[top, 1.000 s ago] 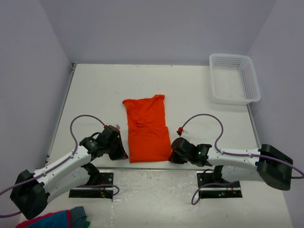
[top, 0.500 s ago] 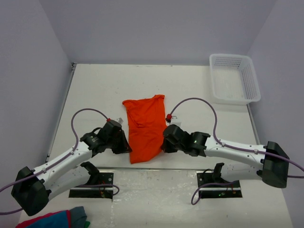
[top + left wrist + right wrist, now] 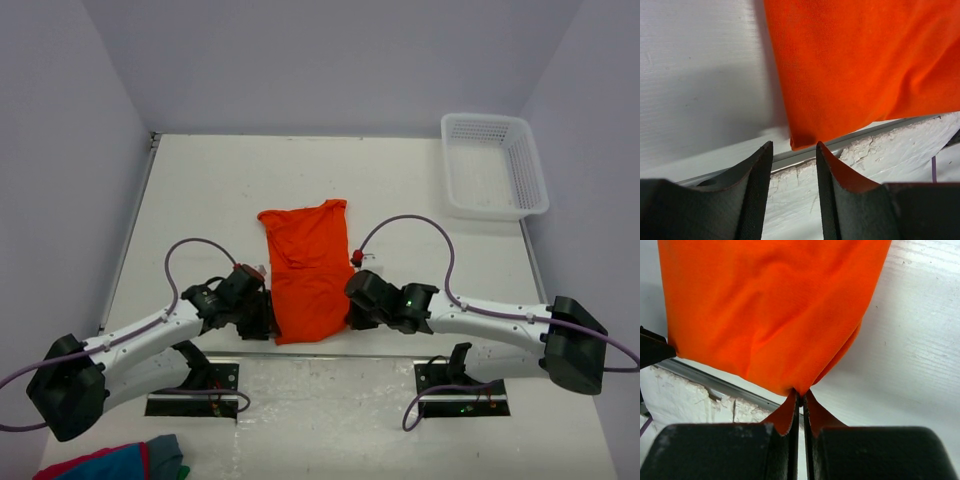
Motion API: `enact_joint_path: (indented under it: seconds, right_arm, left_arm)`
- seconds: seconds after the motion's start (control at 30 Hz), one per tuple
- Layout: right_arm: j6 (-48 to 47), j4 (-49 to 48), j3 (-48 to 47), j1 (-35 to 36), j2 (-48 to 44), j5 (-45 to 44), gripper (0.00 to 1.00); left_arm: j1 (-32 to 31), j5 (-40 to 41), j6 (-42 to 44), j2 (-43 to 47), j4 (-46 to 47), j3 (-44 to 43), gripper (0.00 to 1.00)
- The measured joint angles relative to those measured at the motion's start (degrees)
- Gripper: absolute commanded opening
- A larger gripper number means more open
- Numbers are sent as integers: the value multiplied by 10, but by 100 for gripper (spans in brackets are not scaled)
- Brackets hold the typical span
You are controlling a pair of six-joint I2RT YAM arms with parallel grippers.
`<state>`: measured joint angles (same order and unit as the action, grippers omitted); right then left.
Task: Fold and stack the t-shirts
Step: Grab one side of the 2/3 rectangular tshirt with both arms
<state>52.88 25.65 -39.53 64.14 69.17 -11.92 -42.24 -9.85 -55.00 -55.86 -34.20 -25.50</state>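
Note:
The orange t-shirt [image 3: 305,270] lies partly folded in a long strip at the middle of the table, with its near edge at the table's front. My left gripper [image 3: 262,318] is at the shirt's near left corner. In the left wrist view it [image 3: 794,150] is open and empty, and the shirt's corner [image 3: 855,65] ends just beyond the fingertips. My right gripper [image 3: 350,312] is at the near right corner. In the right wrist view it [image 3: 801,395] is shut on a pinch of the shirt's [image 3: 770,310] edge.
A white plastic basket [image 3: 493,165] stands at the back right. A red, blue and grey cloth bundle [image 3: 115,462] lies at the bottom left, off the table. A metal strip [image 3: 865,137] marks the table's front edge just under the shirt.
The right gripper has lifted the shirt's near right corner. The shirt's near part has become narrower. The left gripper has drawn slightly back toward the front edge.

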Motion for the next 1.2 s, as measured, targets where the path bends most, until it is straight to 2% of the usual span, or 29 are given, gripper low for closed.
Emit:
enact_joint_path:
  seconds: [0.33,0.43,0.53,0.63,0.7,0.73,0.83,1.2]
  right_arm:
    - [2,-6,16,0,0,10,0]
    - [3,-9,19,0,-2,10,0]
    - [5,-8,26,0,-6,10,0]
    - [6,-8,30,0,-15,10,0]
    - [7,-8,30,0,-18,10,0]
    - [7,-9,30,0,-18,10,0]
    - [7,-11,32,0,-19,11,0]
    - [7,-23,42,0,-20,16,0]
  left_arm:
    - [-67,-6,-41,-58,62,7,40]
    - [-77,-7,-49,-76,72,8,28]
    - [-78,-4,-56,-75,78,8,22]
    - [-78,0,-58,-70,80,8,24]
    - [-78,2,-59,-69,79,8,28]
    - [-78,3,-60,-68,78,8,34]
    - [-79,8,-64,-61,75,8,39]
    - [-80,32,-70,-53,58,8,40]
